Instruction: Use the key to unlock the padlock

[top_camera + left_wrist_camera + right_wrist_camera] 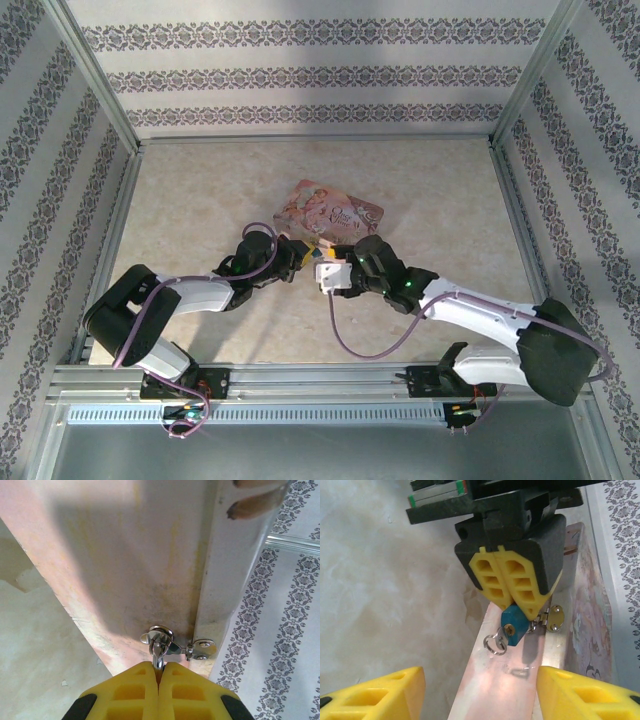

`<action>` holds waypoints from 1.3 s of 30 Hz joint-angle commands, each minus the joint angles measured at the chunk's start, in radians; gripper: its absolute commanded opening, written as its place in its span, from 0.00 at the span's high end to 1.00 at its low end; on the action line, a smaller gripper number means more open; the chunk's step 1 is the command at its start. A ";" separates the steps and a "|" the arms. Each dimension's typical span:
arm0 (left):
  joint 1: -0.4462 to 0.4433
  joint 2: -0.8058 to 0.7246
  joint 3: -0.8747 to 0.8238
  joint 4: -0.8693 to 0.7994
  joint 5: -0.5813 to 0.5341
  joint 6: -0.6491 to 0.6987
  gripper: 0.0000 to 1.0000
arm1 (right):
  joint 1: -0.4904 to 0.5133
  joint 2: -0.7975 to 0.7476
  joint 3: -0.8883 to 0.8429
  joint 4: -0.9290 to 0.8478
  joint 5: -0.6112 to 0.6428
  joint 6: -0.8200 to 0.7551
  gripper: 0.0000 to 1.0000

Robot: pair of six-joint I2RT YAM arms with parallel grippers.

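In the right wrist view the blue padlock [516,624] hangs from a silvery hasp [554,618] on the edge of the pink box [495,690]. My left gripper [512,607] is shut on its upper part. The small silvery key [499,636] sits at the padlock's brass keyhole with a wire ring [494,645] hanging from it; how deep it sits I cannot tell. My right gripper [480,695] is open, short of the key, its fingers spread to either side. In the left wrist view my left gripper [161,666] pinches the padlock's shackle [159,654].
The pink box [330,213] lies mid-table, and both grippers, left [296,258] and right [335,262], meet at its near edge. Patterned walls enclose the table on three sides. A purple cable [360,345] loops off the right arm.
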 commanded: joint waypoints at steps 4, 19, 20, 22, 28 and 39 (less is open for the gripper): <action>-0.022 -0.005 0.016 0.102 0.004 -0.021 0.97 | 0.013 0.039 0.032 0.079 0.027 0.009 0.48; -0.023 -0.009 0.012 0.099 -0.002 -0.023 0.98 | 0.034 0.110 0.043 0.134 0.075 0.017 0.67; -0.023 -0.008 0.014 0.097 -0.003 -0.024 0.98 | 0.034 0.111 0.040 0.138 0.079 0.019 0.69; -0.023 -0.009 0.013 0.097 -0.004 -0.024 0.98 | 0.033 0.113 0.033 0.145 0.086 0.022 0.71; -0.024 -0.009 0.015 0.092 -0.004 -0.023 0.98 | 0.034 0.121 0.026 0.163 0.090 0.037 0.76; -0.025 -0.014 0.017 0.088 -0.007 -0.023 0.98 | 0.036 0.126 0.003 0.199 0.116 0.072 0.89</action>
